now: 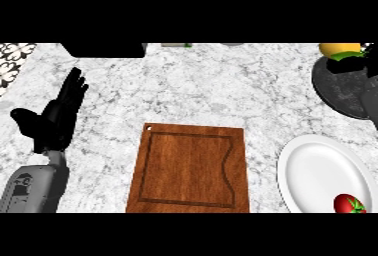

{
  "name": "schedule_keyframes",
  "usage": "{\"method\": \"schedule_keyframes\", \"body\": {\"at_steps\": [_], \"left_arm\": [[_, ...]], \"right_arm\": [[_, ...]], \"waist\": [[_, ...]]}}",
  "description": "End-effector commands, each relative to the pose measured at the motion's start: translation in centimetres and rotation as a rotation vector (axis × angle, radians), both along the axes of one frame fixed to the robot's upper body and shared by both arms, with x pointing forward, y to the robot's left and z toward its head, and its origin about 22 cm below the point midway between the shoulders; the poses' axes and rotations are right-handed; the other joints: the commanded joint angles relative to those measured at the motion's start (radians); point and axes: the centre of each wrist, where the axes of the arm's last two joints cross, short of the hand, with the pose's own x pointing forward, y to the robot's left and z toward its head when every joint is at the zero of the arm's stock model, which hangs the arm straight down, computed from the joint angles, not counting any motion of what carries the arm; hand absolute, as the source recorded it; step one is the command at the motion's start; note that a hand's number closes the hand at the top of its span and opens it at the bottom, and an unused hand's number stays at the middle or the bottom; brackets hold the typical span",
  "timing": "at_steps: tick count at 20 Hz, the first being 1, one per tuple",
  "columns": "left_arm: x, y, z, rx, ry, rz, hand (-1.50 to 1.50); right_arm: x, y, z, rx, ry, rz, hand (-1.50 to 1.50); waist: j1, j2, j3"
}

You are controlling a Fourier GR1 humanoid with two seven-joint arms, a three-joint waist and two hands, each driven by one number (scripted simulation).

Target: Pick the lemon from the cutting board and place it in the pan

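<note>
The yellow lemon [339, 48] shows at the far right, above the far rim of the dark grey pan [334, 92]. My right hand [351, 65] is curled just under the lemon and hides its lower part; its grey forearm runs down the right edge over the pan. The wooden cutting board [188, 170] lies in the middle near the front edge with nothing on it. At the left my left hand [59, 115] rests open, fingers pointing up, well apart from the board.
A white plate [321, 170] sits at the front right, between board and pan, with a red tomato [349, 204] on its near edge. A black object [103, 49] stands at the back left. Marble counter stretches between the board and the back.
</note>
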Motion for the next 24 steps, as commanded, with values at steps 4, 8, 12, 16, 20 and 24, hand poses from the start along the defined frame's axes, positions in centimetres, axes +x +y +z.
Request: {"method": "schedule_keyframes", "body": {"at_steps": [4,8,12,16,20,24], "left_arm": [[0.7,-1.8,0.3,-0.005,-0.016,-0.029,0.00],[0.7,-1.6,0.9,-0.012,-0.026,-0.046,0.00],[0.7,-2.1,1.1,-0.009,-0.045,-0.053,0.00],[1.1,-2.2,1.4,-0.024,-0.042,-0.048,0.00],[0.5,-2.7,0.1,-0.006,-0.032,-0.048,0.00],[0.7,-3.2,0.5,-0.029,-0.046,-0.066,0.00]], "right_arm": [[-2.1,-8.6,-3.2,-0.151,0.054,-0.141,1.50],[-4.0,-12.3,-3.8,-0.145,0.070,-0.177,1.50],[-5.0,-12.7,-6.5,-0.127,0.041,-0.210,1.50],[-4.3,-12.3,-5.7,0.051,-0.019,-0.171,1.50],[-5.6,-14.1,-6.1,0.256,0.123,-0.096,-1.50],[-6.6,-13.9,-8.5,0.348,0.125,-0.032,-1.50]], "waist": [[0.033,0.015,0.002],[0.047,0.022,0.005],[0.058,0.027,0.007],[0.057,0.028,0.010],[0.056,0.030,0.011],[0.061,0.034,0.011]]}}
